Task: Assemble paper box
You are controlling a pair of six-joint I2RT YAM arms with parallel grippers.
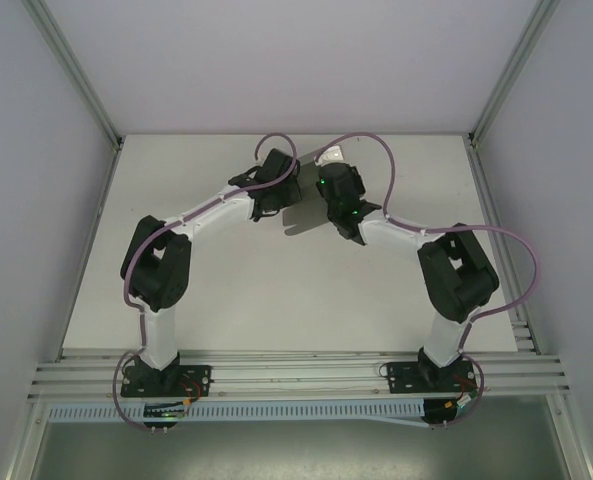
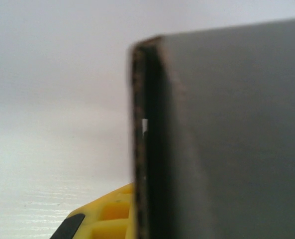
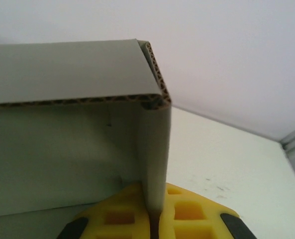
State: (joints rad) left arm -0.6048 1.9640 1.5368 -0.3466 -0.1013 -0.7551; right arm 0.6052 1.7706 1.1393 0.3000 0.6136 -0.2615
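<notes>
R claw (image 3: 154,221) clenched on paper box (image 3: 62,74): yellow pads (image 3: 100,214) either side of an upright folded wall, card pinched btwn them. L claw (image 2: 136,224) also closed. One yellow pad shows hard against the card edge and the other is hidden behind a panel, so a grip on the same box is prob, not certain.

White table (image 1: 226,290): matt, flat, faint scuffs near R claw. Top view puts box far-centre, btwn the two wrists. Resting or raised, can't tell.

Progress (judgement): past flat-sheet stage. At least two broad panels meet at a square cnr, and one wall is rolled over on itself into a double layer. Approx mid-to-late. Prob left: seat remaining walls/tabs, close up. Far side of box hidden, so no call there.

Materials, big to small:
- Panels plain grey, smooth, dull, no print.
- Thin corrugated card, stiff enough to hold a crease.
- Cut edge (image 3: 87,101) brown, w/ fine wavy fluting exposed.
- Fold cnr rounded, not sharp.
- Pads hard yellow plastic w/ square grid recesses and black inserts at outer ends.
</notes>
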